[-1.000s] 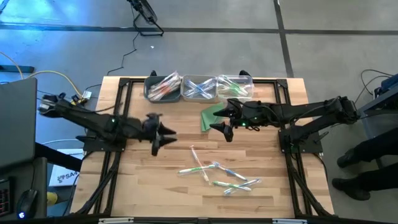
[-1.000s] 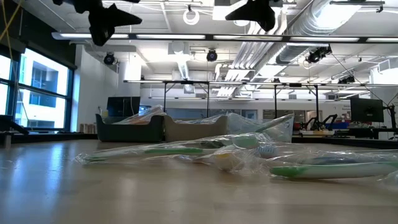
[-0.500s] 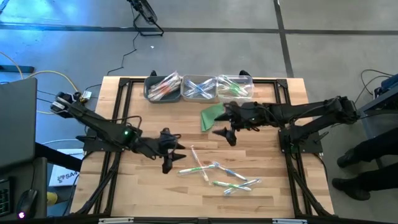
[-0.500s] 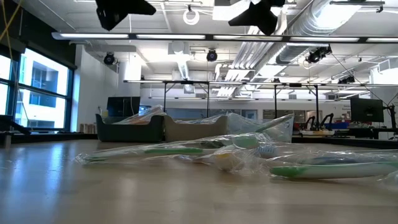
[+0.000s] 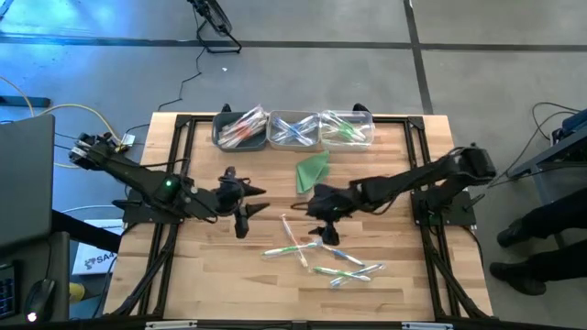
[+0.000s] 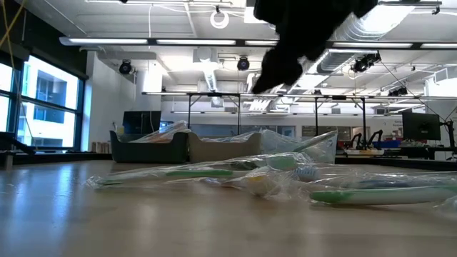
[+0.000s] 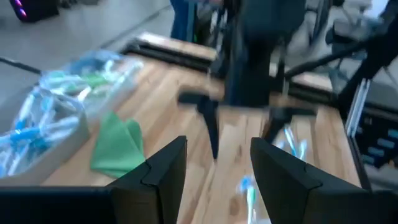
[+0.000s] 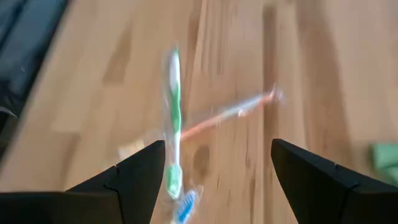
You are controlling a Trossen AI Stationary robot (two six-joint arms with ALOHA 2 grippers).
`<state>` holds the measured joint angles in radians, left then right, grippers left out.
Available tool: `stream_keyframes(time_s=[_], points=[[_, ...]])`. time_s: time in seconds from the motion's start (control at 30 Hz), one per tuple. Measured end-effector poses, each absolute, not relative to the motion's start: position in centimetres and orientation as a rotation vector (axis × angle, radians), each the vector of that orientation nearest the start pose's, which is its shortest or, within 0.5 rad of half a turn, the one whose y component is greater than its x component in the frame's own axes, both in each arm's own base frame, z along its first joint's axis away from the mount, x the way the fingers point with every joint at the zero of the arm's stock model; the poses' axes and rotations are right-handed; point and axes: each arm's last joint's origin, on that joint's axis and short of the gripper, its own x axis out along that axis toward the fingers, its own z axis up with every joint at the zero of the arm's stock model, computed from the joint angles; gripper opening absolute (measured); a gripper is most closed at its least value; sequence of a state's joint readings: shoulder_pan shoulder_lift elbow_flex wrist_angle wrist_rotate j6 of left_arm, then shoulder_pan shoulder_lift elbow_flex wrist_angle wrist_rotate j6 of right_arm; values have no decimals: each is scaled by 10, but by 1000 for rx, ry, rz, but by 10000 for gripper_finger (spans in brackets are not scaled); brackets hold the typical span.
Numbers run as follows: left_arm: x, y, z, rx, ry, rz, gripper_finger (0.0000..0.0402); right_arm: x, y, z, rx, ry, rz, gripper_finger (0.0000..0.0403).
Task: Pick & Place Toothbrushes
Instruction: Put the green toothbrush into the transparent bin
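Several loose toothbrushes (image 5: 321, 258) in clear wrappers lie on the wooden table near its front middle. They show close in the low view (image 6: 285, 175). My right gripper (image 5: 319, 225) hovers open just above their far end. Its wrist view (image 8: 217, 180) looks down on a green toothbrush (image 8: 175, 118) and an orange one (image 8: 231, 112), which cross each other on the wood. My left gripper (image 5: 249, 209) hangs open above the table left of the pile, with nothing between its fingers (image 7: 214, 174).
Three bins (image 5: 293, 129) holding more toothbrushes stand side by side at the table's far edge. A folded green cloth (image 5: 314, 170) lies just in front of them. Bare wood lies to the left and right of the loose pile.
My right gripper has come down and toward the table's near edge, from beside the green cloth to just over the loose toothbrushes, tipping further downward. My left gripper swung toward the near edge, then back, and has risen out of the low view. The toothbrushes have not moved.
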<state>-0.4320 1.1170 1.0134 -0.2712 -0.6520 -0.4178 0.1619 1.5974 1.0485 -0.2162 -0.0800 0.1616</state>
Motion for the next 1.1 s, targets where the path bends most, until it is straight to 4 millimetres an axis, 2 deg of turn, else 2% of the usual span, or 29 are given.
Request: stream_keyframes(time_s=[0.1,0.27,0.57,0.83,0.93,1.1], points=[[217,-80,348,-228,242,292,175,339,61,201,109,852,173,286],[210,-76,355,-238,203,333,175,347,74,177,115,899,241,286],[205,-72,360,-254,168,378,175,354,101,148,49,904,309,286],[205,-72,359,-275,165,381,175,355,111,130,-26,917,213,284],[205,-72,359,-275,165,381,175,357,111,127,-30,910,202,267],[205,-72,359,-275,166,381,175,357,111,126,-30,912,198,215]])
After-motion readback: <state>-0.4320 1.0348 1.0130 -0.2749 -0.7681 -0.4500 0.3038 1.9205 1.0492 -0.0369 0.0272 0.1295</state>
